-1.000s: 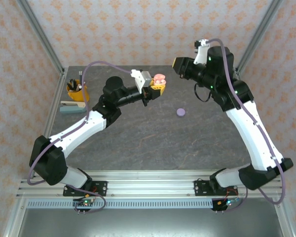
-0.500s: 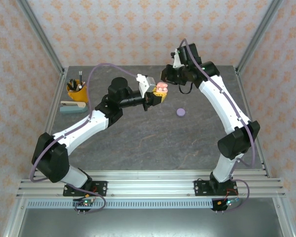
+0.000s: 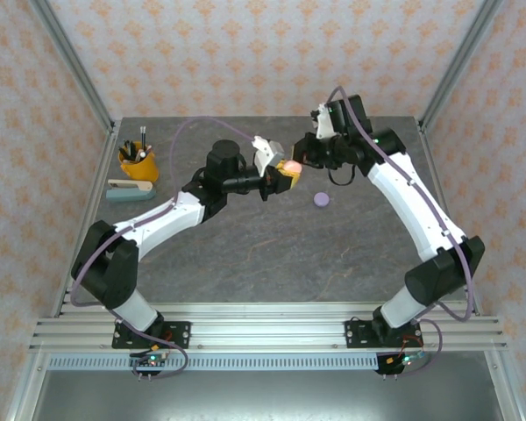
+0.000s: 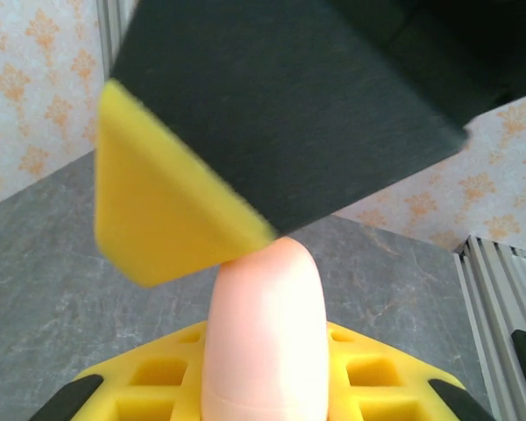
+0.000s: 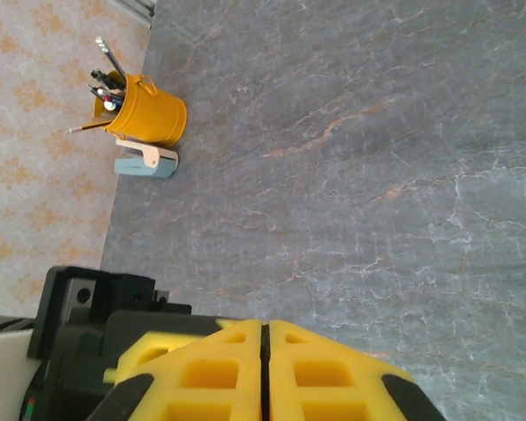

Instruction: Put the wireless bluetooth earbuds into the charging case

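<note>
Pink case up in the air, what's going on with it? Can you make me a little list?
pink case: held above the table
left gripper: shut on pink case
right gripper: shut, empty, tip at the case's top
lilac case: lying on the table, alone
yellow cup: far left corner, pens inside

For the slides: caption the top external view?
Left gripper holds pink case above the table, shut right gripper beside it; lilac case lies nearby.
</note>
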You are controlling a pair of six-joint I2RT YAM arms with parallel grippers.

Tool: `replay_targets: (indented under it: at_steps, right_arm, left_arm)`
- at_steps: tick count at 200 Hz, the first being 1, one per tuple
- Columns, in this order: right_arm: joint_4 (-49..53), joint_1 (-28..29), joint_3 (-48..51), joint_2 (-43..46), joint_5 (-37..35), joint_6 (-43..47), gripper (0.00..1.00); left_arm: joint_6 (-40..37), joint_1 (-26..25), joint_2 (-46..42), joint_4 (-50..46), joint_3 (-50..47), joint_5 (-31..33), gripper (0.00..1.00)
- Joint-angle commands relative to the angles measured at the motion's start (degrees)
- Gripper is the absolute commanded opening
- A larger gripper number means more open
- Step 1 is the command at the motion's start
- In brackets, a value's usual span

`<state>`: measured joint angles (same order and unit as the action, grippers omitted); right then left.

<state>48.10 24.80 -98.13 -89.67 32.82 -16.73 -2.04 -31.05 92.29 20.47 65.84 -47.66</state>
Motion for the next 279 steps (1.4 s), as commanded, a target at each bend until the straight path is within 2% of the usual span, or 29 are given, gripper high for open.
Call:
replay_targets:
  at_steps: [1, 36, 56, 76, 107, 114, 133, 180, 197, 232, 238, 240, 242, 261, 265, 271, 279]
  right_arm:
    - [2.26, 1.22, 3.55, 4.94, 0.00, -0.59, 0.10]
    - [-0.71, -2.32, 9.06, 9.05, -12.57, -7.98, 0.11]
    - [-1.95, -4.20, 12.61, 9.23, -15.83, -10.94, 0.12]
    - [-4.39, -4.85, 16.86, 8.85, -17.06, -12.74, 0.12]
    - [-8.96, -4.92, 23.69, 7.87, -17.78, -14.76, 0.14]
    - [-9.96, -4.86, 25.00, 7.68, -18.26, -15.24, 0.15]
    - [-12.52, -4.91, 28.39, 7.34, -18.87, -16.19, 0.15]
    - [-14.48, -4.93, 32.01, 8.27, -21.59, -17.20, 0.21]
    - [-14.42, -4.95, 32.21, 8.74, -21.86, -17.19, 0.25]
    - [-13.58, -5.15, 32.13, 10.17, -22.67, -16.97, 0.42]
    - [-13.29, -5.33, 31.97, 10.58, -22.67, -16.89, 0.48]
    - [-13.18, -5.36, 31.95, 10.68, -22.66, -16.79, 0.51]
    - [-13.09, -5.48, 31.88, 10.84, -22.68, -16.72, 0.54]
    - [-11.28, -6.51, 30.84, 12.31, -22.71, -16.03, 0.86]
    - [-10.77, -6.80, 30.54, 12.63, -22.66, -15.70, 0.95]
    - [-10.07, -7.25, 30.09, 13.09, -22.81, -15.30, 1.00]
    - [-9.16, -8.00, 29.53, 13.76, -22.74, -14.51, 1.00]
  left_arm:
    - [4.15, 1.75, 1.47, 6.56, 3.36, 4.50, 0.00]
    - [7.46, 1.92, 4.54, 5.45, 3.62, 5.92, 0.00]
    - [12.07, 1.89, 7.39, 2.48, 4.71, 6.47, 0.00]
    - [18.42, 1.88, 11.45, -3.61, 7.19, 6.35, 0.00]
    - [27.65, 2.12, 19.60, -20.23, 15.38, 6.41, 0.00]
    - [29.94, 2.11, 21.70, -24.39, 17.63, 6.69, 0.07]
    - [32.31, 2.11, 27.38, -33.37, 23.18, 5.07, 0.10]
    - [36.90, 2.22, 33.26, -35.91, 23.78, 6.48, 0.18]
    - [37.24, 2.22, 34.34, -37.12, 24.20, 6.92, 0.24]
    - [36.28, 2.63, 34.33, -42.71, 25.78, 9.82, 0.69]
    - [36.24, 2.85, 34.15, -43.93, 25.99, 10.55, 0.85]
    - [36.19, 2.95, 34.11, -44.40, 26.06, 10.74, 0.96]
    - [36.16, 3.00, 33.92, -44.73, 26.15, 10.94, 0.99]
    - [35.84, 4.45, 31.72, -48.24, 25.87, 12.88, 1.00]
    - [35.65, 4.87, 31.10, -49.20, 25.83, 13.27, 1.00]
    - [35.14, 5.50, 30.06, -50.95, 25.91, 14.03, 1.00]
    - [34.18, 6.55, 28.28, -52.93, 25.77, 15.06, 1.00]
